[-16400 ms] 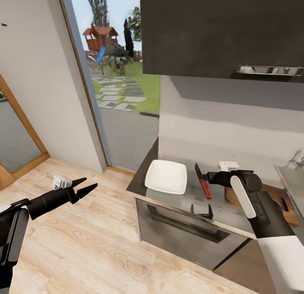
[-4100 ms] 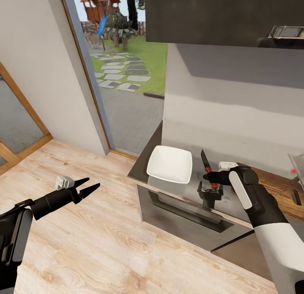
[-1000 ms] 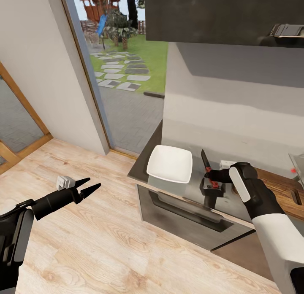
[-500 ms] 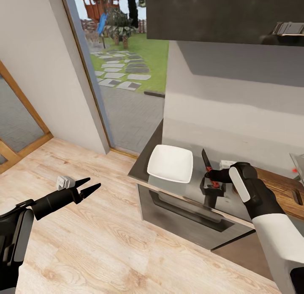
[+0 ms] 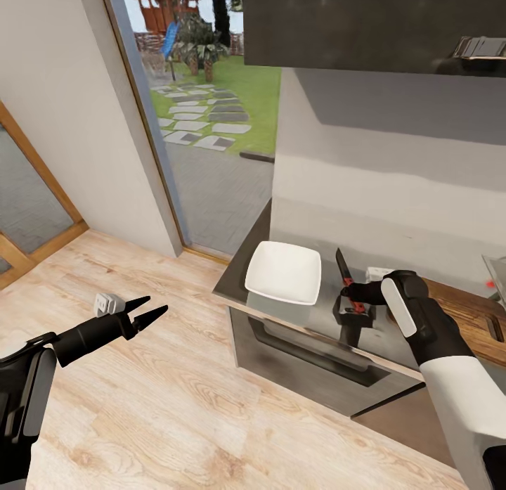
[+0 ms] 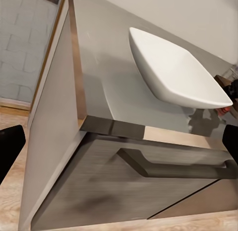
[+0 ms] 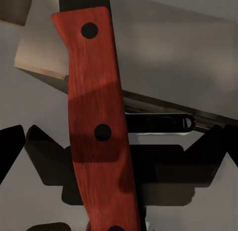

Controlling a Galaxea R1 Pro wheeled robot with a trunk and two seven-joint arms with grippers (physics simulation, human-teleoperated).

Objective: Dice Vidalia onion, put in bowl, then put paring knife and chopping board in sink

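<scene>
The paring knife (image 5: 342,265) lies on the grey countertop (image 5: 295,313), right of the white bowl (image 5: 283,272). My right gripper (image 5: 349,293) points down at its red handle. In the right wrist view the handle (image 7: 94,92) runs between my right gripper's (image 7: 119,141) spread fingers, so it is open around the handle. The bowl (image 6: 173,77) also shows over the countertop (image 6: 109,82). The brown chopping board (image 5: 469,311) lies past my right arm, with the sink's edge (image 5: 496,271) beyond it. The Vidalia onion is out of view. My left gripper (image 5: 151,313) hangs open over the floor.
Below the counter is a dark drawer front with a bar handle (image 6: 168,166). A dark upper cabinet (image 5: 372,26) hangs above the counter. A glass door (image 5: 211,124) opens to a garden on the left. Light wood floor (image 5: 176,405) spreads in front.
Over the last second nothing visibly changed. Compared with the oldest frame, the camera has moved and my right gripper now sits over the knife's handle.
</scene>
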